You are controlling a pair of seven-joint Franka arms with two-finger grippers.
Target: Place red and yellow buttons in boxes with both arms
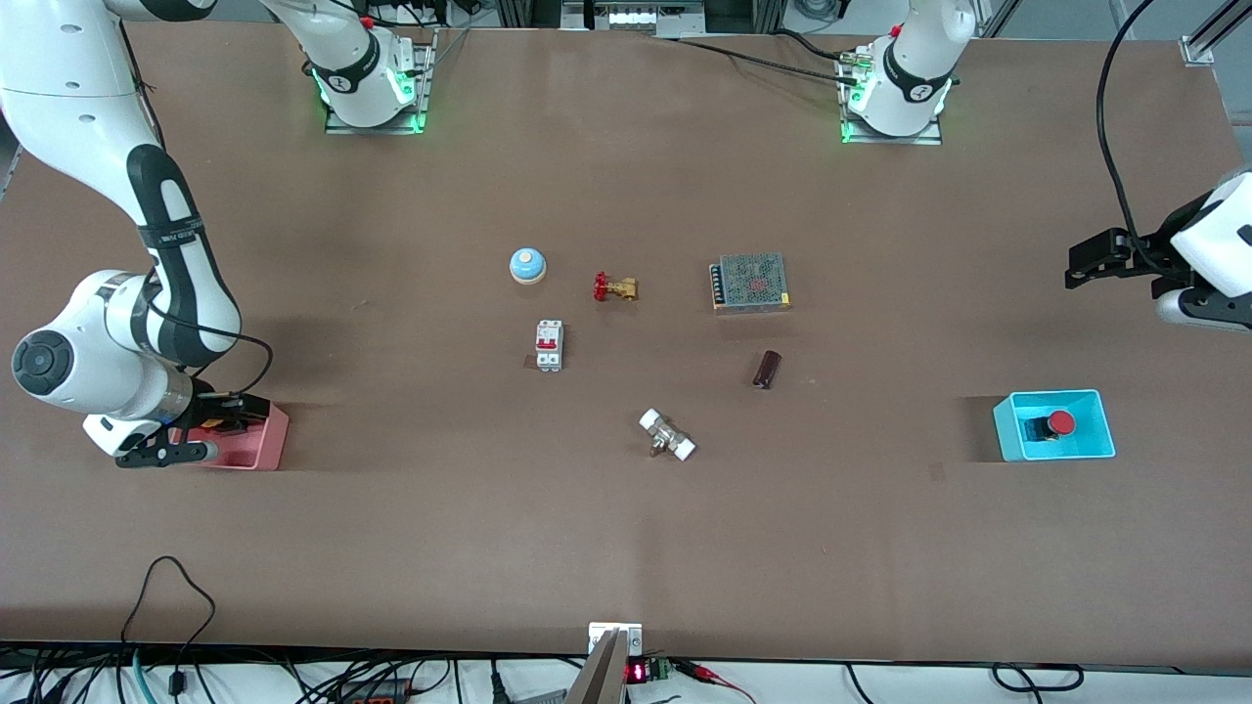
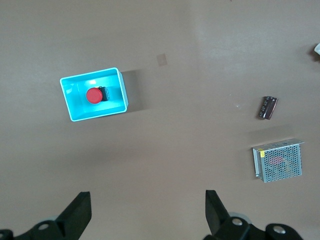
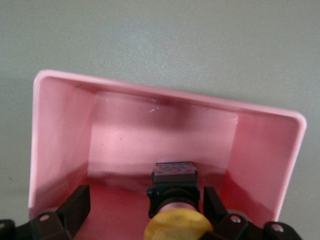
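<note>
Two buttons sat boxed: red button (image 1: 1060, 423) in the cyan box (image 1: 1007, 426), yellow button (image 3: 178, 226) in the pink box (image 3: 60, 150) between the right gripper's (image 3: 142, 207) spread fingers. Left gripper (image 2: 147, 212) hung open above the tabletop (image 1: 626, 548).

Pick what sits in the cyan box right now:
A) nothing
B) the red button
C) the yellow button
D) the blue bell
B: the red button lies inside the cyan box, seen in both the front and left wrist views; the yellow button is in the pink box.
</note>
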